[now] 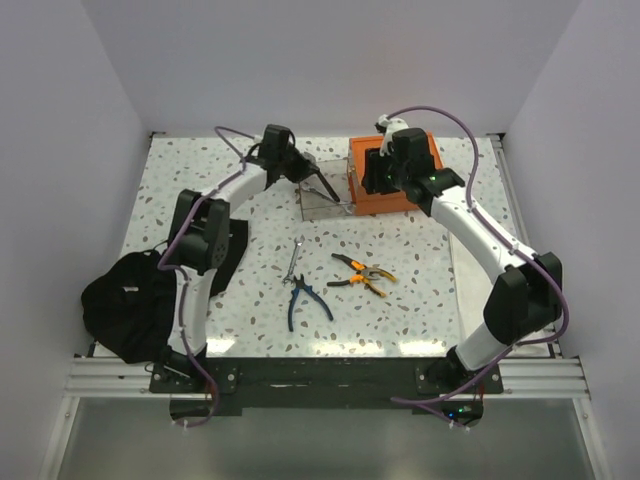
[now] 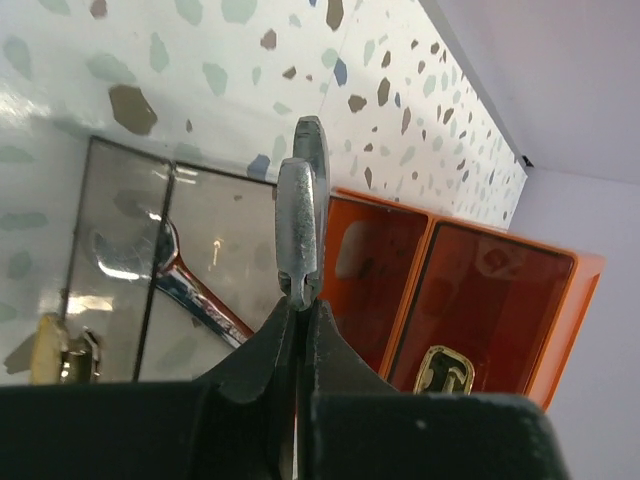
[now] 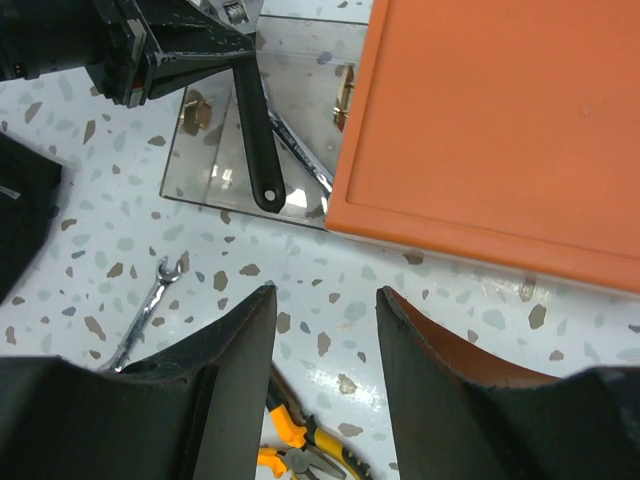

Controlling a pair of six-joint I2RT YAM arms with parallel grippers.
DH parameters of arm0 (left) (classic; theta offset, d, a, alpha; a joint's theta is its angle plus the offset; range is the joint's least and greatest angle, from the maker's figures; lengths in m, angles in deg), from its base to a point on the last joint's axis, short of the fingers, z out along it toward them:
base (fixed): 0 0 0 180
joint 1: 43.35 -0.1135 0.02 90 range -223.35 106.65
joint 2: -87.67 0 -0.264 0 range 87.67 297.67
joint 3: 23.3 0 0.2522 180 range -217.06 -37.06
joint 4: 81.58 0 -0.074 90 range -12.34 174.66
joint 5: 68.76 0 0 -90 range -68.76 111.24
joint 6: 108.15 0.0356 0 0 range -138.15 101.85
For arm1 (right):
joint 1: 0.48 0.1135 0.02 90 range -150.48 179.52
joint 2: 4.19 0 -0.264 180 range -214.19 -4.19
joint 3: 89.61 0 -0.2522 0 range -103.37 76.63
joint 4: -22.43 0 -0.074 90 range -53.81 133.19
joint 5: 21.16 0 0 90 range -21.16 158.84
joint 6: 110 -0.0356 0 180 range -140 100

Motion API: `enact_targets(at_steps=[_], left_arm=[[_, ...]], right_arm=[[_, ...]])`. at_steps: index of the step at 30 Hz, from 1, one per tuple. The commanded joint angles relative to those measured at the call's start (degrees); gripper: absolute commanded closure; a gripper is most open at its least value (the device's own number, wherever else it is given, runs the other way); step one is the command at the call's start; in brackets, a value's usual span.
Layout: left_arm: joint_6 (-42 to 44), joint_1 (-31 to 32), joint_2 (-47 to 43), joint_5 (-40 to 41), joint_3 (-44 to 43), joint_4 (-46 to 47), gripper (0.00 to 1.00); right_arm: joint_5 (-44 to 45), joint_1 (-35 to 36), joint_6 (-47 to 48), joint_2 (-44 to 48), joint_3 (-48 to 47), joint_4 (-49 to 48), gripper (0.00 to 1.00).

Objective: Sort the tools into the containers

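Speckled white stone surface (image 1: 200, 170): orange rectangular box (image 1: 365, 202), clear plastic box (image 1: 318, 206) near far edge; silver spanner (image 1: 292, 260), blue-handled pliers (image 1: 303, 300) centrally.

From the right wrist I get only part of the orange box (image 3: 480, 130), cut by the top and right edges, and the orange-handled pliers (image 3: 287, 450) run off the bottom edge. On the left wrist view the left gripper (image 2: 300, 305) covers the lower end of the spanner (image 2: 190, 285) in the clear box (image 2: 120, 200); the wrench (image 2: 303, 210) shows edge-on only.
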Motion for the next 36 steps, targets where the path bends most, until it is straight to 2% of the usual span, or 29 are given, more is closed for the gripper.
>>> enact_targets(at_steps=[1, 4, 5, 7, 8, 11, 17, 22, 25, 26, 27, 28, 29, 30, 32, 34, 36], left_arm=[[-4.5, 2.9, -2.7, 1.8, 0.3, -0.4, 1.00], [-7.3, 3.9, -2.8, 1.8, 0.8, -1.4, 0.98], [-8.4, 4.3, -2.8, 1.5, 0.9, -1.9, 0.86], [-9.2, 4.4, -2.7, 1.1, -0.6, -2.3, 0.68], [-9.3, 4.4, -2.7, 1.4, -1.3, -2.7, 0.49], [-9.5, 3.6, -4.1, 0.5, -1.3, -2.1, 0.35], [-9.5, 0.9, -11.1, -2.7, 3.8, -1.3, 0.30], [-5.0, -1.3, -13.8, -6.1, 5.4, 3.0, 0.30], [0.2, -2.5, -15.9, -10.9, 7.0, 8.5, 0.30], [1.7, -3.0, -17.6, -13.6, 7.8, 9.6, 0.30], [3.0, -3.6, -18.7, -15.0, 8.8, 12.3, 0.31], [4.0, -5.4, -19.7, -16.3, 11.5, 14.8, 0.33], [4.1, -6.4, -22.0, -19.0, 13.1, 16.1, 0.34], [4.2, -7.6, -23.2, -19.9, 14.8, 17.2, 0.35], [5.9, -10.8, -26.7, -21.7, 19.2, 17.6, 0.37], [10.3, -13.4, -28.5, -22.6, 22.8, 17.3, 0.44], [13.7, -14.4, -30.4, -22.0, 24.6, 13.9, 0.46]], right_arm=[[0.8, -1.0, -1.2, 2.5, 1.5, -1.7, 0.51], [-0.5, -1.2, -1.3, 2.4, 1.3, -1.5, 0.51], [-0.7, -1.3, -1.3, 2.3, 1.1, -1.4, 0.51], [-1.2, -1.3, -1.5, 2.0, 0.7, -0.7, 0.51], [-1.6, -1.3, -1.5, 1.9, 0.4, -0.5, 0.51], [-2.4, -1.3, -2.0, 1.5, 0.2, -0.5, 0.51], [-5.5, -1.3, -2.6, -0.2, -0.6, -1.2, 0.52], [-9.0, -1.1, -2.1, -1.7, -1.1, -1.7, 0.54], [-9.9, 0.6, 2.8, -2.9, -0.2, -1.8, 0.57], [-9.5, 1.4, 7.1, -3.6, 0.0, -1.9, 0.59], [-9.7, 2.9, 9.1, -4.0, 0.1, -1.8, 0.76], [-10.0, 3.4, 10.6, -4.6, 0.0, -1.3, 0.86], [-10.3, 3.6, 13.6, -5.2, -0.1, -1.1, 0.95], [-11.1, 4.0, 14.1, -6.1, -0.1, -1.1, 1.00], [-11.6, 4.1, 15.6, -7.4, -1.2, 0.2, 1.00], [-11.2, 4.6, 16.7, -8.9, -1.7, 1.1, 1.00], [-9.8, 5.4, 18.3, -9.7, -2.1, 1.5, 1.00]])
